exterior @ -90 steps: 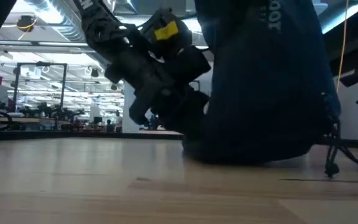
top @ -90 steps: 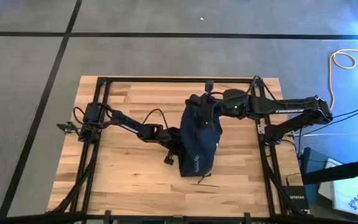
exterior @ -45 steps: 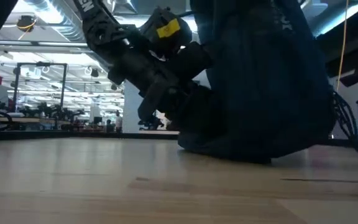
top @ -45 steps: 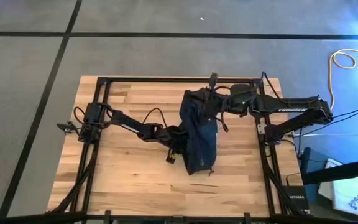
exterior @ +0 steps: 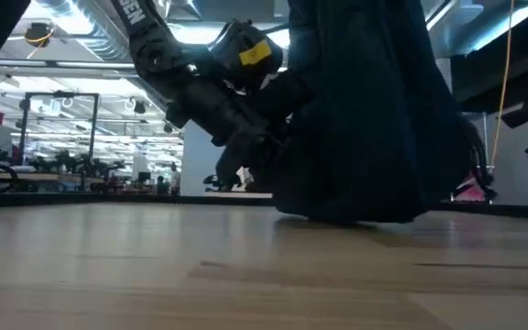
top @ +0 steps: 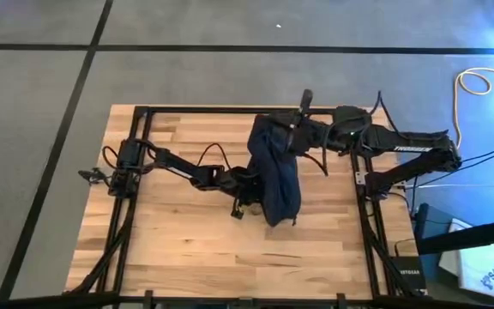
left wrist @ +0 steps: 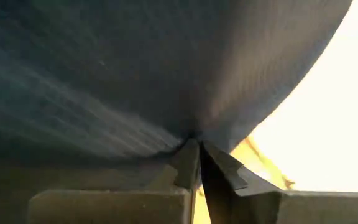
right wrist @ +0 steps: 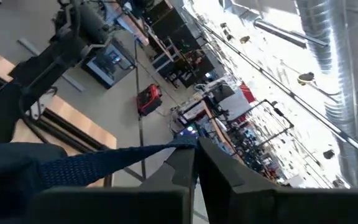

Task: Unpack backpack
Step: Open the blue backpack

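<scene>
1. The large dark navy soft fabric backpack sits centre frame on the wooden surface, nothing unpacked yet
2. Left pincer and right pincer each pinch its fabric; emptying remains

Dim blue-tinted table views; left wrist view blurred, glare blown out.

1. The backpack, dark navy, hangs crumpled at the frame's centre over the wooden table.
2. The right gripper meets its upper end.
3. The left gripper touches its left edge.
</scene>
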Robot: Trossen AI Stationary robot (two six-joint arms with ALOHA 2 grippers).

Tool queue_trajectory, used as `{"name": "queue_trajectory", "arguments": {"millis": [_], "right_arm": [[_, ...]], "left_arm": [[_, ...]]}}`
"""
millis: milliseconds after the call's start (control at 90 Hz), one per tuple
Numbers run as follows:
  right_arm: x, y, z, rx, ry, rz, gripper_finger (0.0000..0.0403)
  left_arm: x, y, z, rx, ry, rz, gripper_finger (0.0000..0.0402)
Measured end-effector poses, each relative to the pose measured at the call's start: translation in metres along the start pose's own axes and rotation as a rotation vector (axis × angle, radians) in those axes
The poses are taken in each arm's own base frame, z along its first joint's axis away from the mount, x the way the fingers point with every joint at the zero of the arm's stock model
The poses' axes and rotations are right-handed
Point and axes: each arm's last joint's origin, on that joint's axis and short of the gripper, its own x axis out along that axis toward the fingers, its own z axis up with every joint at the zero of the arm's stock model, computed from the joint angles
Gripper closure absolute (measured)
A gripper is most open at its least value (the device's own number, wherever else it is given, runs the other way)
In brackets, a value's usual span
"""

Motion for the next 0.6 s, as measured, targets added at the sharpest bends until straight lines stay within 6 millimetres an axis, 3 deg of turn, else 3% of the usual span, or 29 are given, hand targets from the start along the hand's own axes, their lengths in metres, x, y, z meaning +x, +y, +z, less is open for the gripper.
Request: {"name": "queue_trajectory", "arguments": {"millis": [378,600], "right_arm": [[0.004,0.013,-0.007,0.073,0.050,0.120,0.0403],[0.010,0.018,-0.008,0.072,0.059,0.129,0.0403]], "left_arm": [[0.000,-0.001,-0.009,-0.018,0.106,0.036,0.0399],[0.013,-0.001,-0.021,-0.048,0.082,0.020,0.0399]]}}
